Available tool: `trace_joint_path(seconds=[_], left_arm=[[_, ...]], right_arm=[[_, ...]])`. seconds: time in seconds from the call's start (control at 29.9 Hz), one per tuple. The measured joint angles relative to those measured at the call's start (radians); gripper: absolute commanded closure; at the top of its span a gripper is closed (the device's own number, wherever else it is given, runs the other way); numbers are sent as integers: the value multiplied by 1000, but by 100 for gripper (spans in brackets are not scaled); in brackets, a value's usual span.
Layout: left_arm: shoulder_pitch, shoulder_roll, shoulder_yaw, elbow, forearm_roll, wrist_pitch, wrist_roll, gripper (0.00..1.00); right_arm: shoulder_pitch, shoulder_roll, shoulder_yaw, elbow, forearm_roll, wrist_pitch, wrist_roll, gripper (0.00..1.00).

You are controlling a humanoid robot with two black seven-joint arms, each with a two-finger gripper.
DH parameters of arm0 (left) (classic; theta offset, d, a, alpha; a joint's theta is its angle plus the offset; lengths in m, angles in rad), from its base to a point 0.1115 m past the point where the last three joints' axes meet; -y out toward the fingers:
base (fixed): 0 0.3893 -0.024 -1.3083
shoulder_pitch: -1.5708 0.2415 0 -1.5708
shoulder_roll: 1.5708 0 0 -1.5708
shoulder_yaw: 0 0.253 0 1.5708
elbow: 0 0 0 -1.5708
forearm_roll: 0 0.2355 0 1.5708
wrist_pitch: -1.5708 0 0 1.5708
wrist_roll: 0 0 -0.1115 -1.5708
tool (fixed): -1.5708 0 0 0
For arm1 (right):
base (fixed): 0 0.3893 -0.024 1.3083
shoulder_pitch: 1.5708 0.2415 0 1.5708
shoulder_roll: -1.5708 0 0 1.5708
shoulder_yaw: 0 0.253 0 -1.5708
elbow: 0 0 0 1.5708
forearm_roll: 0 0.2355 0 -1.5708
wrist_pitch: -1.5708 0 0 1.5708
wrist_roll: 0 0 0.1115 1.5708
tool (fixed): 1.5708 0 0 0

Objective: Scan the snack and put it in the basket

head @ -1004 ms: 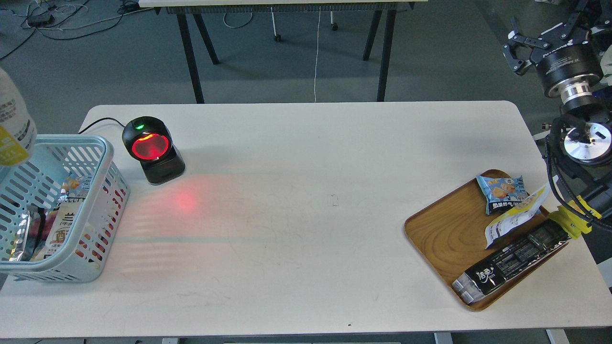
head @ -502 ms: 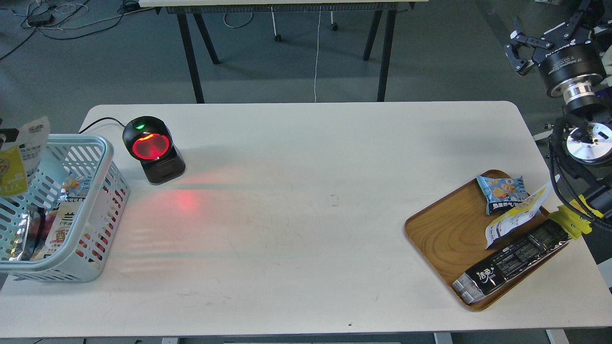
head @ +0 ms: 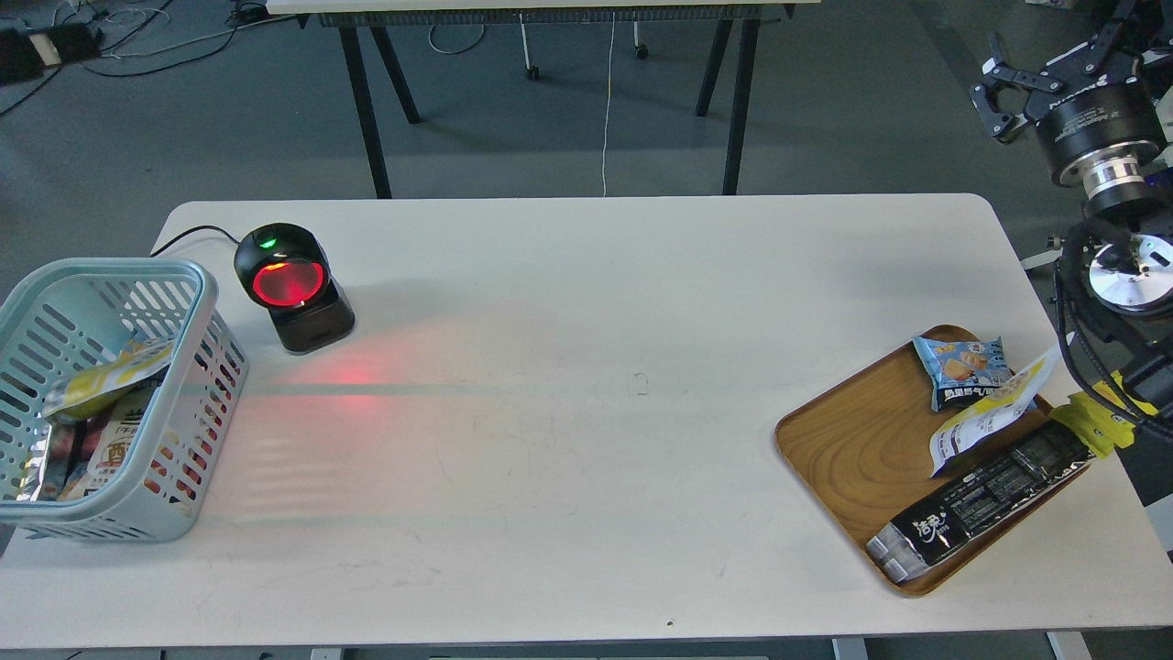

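The snack lies tilted inside the basket at the table's left end, yellow side up, on top of other packets. No gripper touches it. A dark part with a pale tip shows at the top left edge, high above the basket; it looks like my left gripper, too small to read. My right gripper is raised off the table's far right corner, with its fingers spread and nothing between them.
A black scanner glowing red stands right of the basket. A wooden tray at the right holds a small blue packet, a slim white-and-yellow pouch and a long black packet.
The snack, held above the basket's left edge before, now lies inside the basket. My left gripper has let it go and pulled up and away. The right arm has barely moved.
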Motion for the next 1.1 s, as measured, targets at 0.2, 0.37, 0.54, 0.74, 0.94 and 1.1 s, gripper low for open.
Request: trace_joint_path(seconds=[0.2,0.37,0.54,0.74,0.94,1.1], left_arm=[[0,-194,-21,134,-487,-53,0,1],[0,-345,-24,258,-783,-100,0,1],[0,-522,-25,448,-1011,-122,0,1],[9,-730,-82,741,-1262,-124,0,1],[22,-901,-224,908,-1372,-124,97,1],[39,-966,-310,924,-1382,-124,130,1]], right_arm=[[23,-11,48,-13,0,-2,0,1],[43,-11,55,-39,1,-2,0,1],[38,1,81,-45,4,6,0,1],[34,9,95,-45,8,5,-34,1],[32,34,124,-52,10,10,-70,1],[14,55,128,-52,11,23,-72,1]])
